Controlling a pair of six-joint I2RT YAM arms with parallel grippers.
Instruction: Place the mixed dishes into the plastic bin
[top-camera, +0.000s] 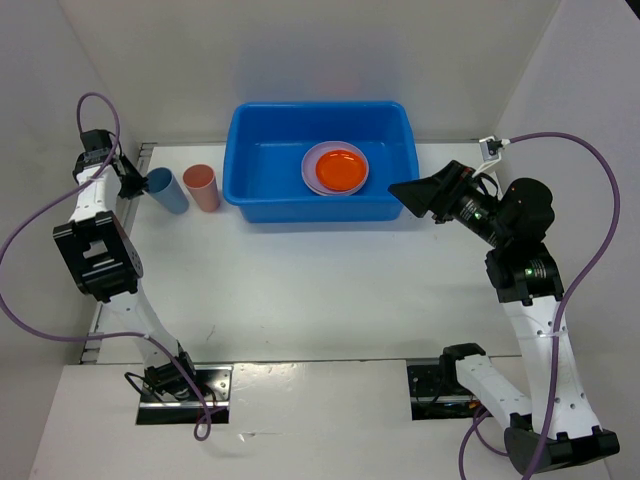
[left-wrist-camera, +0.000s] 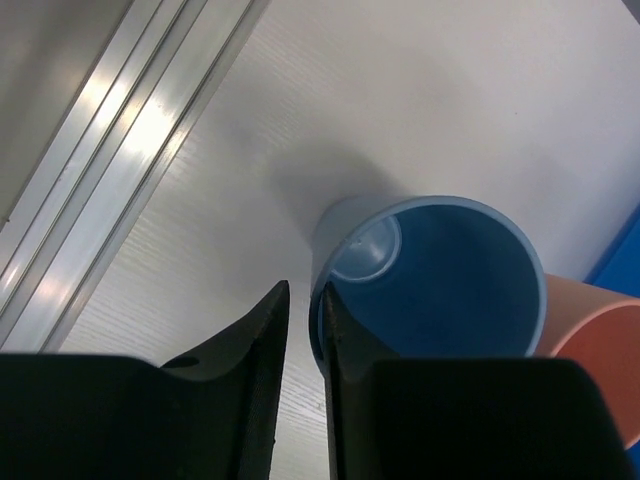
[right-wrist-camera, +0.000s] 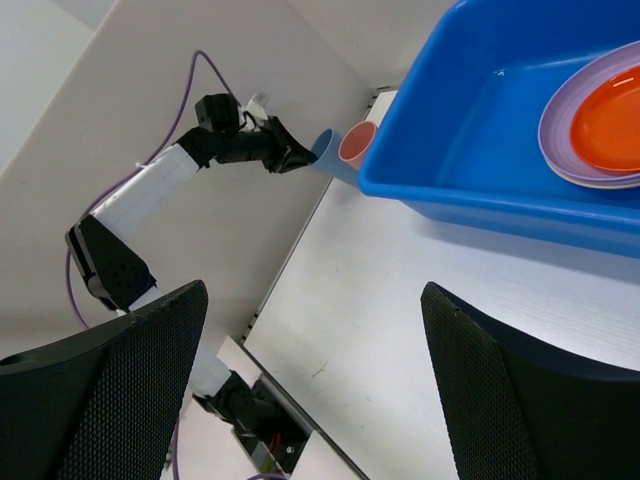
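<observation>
The blue plastic bin (top-camera: 322, 205) stands at the back middle, and it also shows in the right wrist view (right-wrist-camera: 470, 150). In it lies a lavender plate (top-camera: 312, 160) with the smaller orange plate (top-camera: 338, 170) on top. No yellow or pink plate shows clearly. Left of the bin are the blue cup (top-camera: 170, 192), tilted, and the salmon-pink cup (top-camera: 203, 188). My left gripper (left-wrist-camera: 300, 310) is closing on the blue cup (left-wrist-camera: 440, 270), one finger inside the rim and one outside. My right gripper (top-camera: 412, 192) is open and empty beside the bin's right end.
A metal rail (left-wrist-camera: 110, 150) runs along the table's left edge just behind the blue cup. White walls close in the back and both sides. Purple cables (top-camera: 590, 160) loop from both arms.
</observation>
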